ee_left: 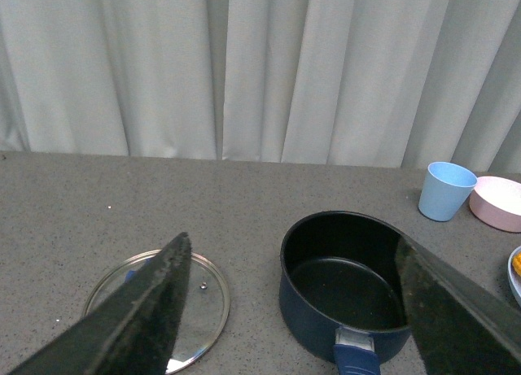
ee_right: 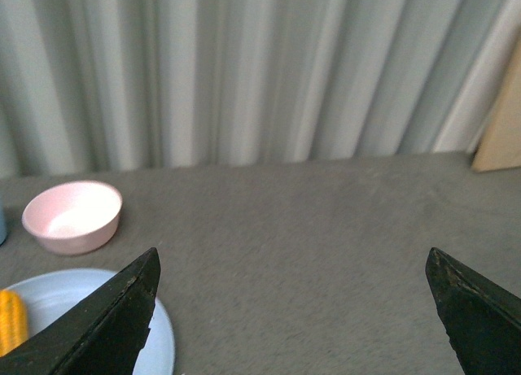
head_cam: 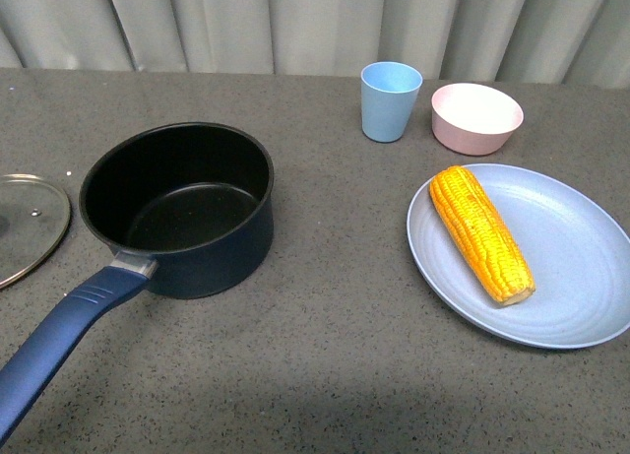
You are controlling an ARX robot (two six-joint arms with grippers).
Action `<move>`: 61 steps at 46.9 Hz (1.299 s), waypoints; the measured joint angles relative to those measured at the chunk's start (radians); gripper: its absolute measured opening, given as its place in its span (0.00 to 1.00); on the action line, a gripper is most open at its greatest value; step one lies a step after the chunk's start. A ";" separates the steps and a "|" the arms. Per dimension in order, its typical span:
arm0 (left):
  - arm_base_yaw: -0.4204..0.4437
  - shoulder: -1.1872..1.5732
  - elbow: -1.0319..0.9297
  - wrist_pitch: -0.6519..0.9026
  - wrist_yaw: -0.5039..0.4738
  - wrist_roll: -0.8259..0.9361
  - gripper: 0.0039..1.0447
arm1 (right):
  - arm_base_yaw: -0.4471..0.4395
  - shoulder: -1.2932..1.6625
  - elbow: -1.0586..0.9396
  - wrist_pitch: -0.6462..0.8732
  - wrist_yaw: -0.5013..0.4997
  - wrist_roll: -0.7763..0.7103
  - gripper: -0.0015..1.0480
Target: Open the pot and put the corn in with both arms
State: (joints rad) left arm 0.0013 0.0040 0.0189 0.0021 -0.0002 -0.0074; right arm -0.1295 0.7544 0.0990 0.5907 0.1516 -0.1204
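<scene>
Both claws hang released, empty: left claw point(ee_left: 291, 241) facing the open pot point(head_cam: 177, 203), right claw point(ee_right: 293, 253) near the plate point(head_cam: 591, 277). The corn point(head_cam: 482, 234) lies on that plate, right of the pot. It looks stiff, light and bumpy, so grip it mid-length. One corn, pot, lid point(head_cam: 30, 218), cup point(head_cam: 390, 99) and bowl point(head_cam: 476, 117).
</scene>
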 joint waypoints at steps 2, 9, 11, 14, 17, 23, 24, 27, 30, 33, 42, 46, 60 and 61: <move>0.000 0.000 0.000 0.000 0.000 0.000 0.79 | -0.003 0.082 0.029 0.013 -0.028 0.016 0.91; 0.000 0.000 0.000 0.000 0.000 0.002 0.95 | 0.003 0.375 0.151 0.018 -0.123 0.090 0.91; 0.000 0.000 0.000 0.000 0.000 0.002 0.94 | 0.007 0.426 0.178 0.006 -0.143 0.106 0.91; 0.000 0.000 0.000 0.000 0.000 0.003 0.94 | 0.017 0.502 0.224 -0.023 -0.171 0.137 0.91; 0.000 0.000 0.000 0.000 0.000 0.003 0.94 | 0.034 0.576 0.281 -0.069 -0.215 0.168 0.91; 0.000 0.000 0.000 0.000 0.000 0.003 0.94 | 0.072 0.679 0.376 -0.173 -0.272 0.204 0.91; 0.000 0.000 0.000 0.000 0.000 0.003 0.94 | 0.080 0.698 0.394 -0.192 -0.281 0.213 0.91; 0.000 0.000 0.000 0.000 0.000 0.003 0.94 | 0.099 0.747 0.438 -0.239 -0.298 0.228 0.91; 0.000 0.000 0.000 0.000 0.000 0.003 0.94 | 0.116 0.794 0.481 -0.284 -0.319 0.239 0.91; 0.000 0.000 0.000 0.000 0.000 0.003 0.94 | 0.134 0.841 0.518 -0.317 -0.336 0.242 0.91; 0.000 0.000 0.000 0.000 0.000 0.003 0.94 | 0.186 0.981 0.632 -0.415 -0.350 0.231 0.91; 0.000 0.000 0.000 0.000 0.000 0.003 0.94 | 0.206 1.042 0.680 -0.453 -0.349 0.220 0.91; 0.000 0.000 0.000 0.000 0.000 0.003 0.94 | 0.259 1.225 0.828 -0.546 -0.335 0.165 0.91; 0.000 0.000 0.000 0.000 0.000 0.003 0.94 | 0.259 1.229 0.831 -0.547 -0.335 0.165 0.91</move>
State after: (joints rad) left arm 0.0013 0.0040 0.0189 0.0021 -0.0002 -0.0048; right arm 0.1299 1.9839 0.9298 0.0433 -0.1833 0.0448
